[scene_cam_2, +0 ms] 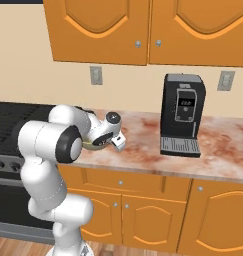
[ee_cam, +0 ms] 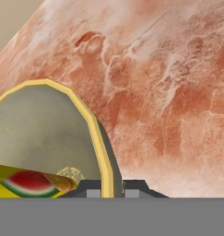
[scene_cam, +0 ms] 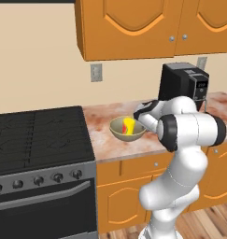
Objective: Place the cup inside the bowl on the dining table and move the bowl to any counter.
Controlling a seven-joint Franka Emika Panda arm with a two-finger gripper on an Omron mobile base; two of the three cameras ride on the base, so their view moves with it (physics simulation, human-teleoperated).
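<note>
Orange wooden cupboards (scene_cam: 133, 25) hang along a cream wall over a narrow reddish-brown and cream marble bench (scene_cam: 103, 140) on orange cabinets with drawers. At the left end of it stands a black gas stove (scene_cam: 38, 140) with a row of knobs, cut off by the frame edge in the left base view. Toward the right, a black coffee machine (scene_cam_2: 182, 115) sits on the marble, and in the left base view its lower part is hidden behind the white arm. Two pale wall sockets (scene_cam_2: 96, 75) sit below the cupboards, and a strip of wooden floor (scene_cam: 213, 224) shows at the bottom.

On the marble, between stove and coffee machine, rests the round olive-tan bowl with its paler rim (scene_cam: 126, 129). The small yellow cylindrical cup with a red mark (scene_cam: 129, 125) lies tilted inside it. In the right base view the bowl (scene_cam_2: 93, 145) is almost wholly covered by the arm's elbow and wrist, with a sliver of rim showing. In the hand view the bowl (ee_cam: 49, 133) is cut off at left and bottom, and the cup (ee_cam: 30, 183) shows as a yellow edge with a watermelon picture.

The pincer (ee_cam: 112, 190) is pinching the bowl's rim, one fingertip (ee_cam: 93, 190) inside the wall and the other outside.
</note>
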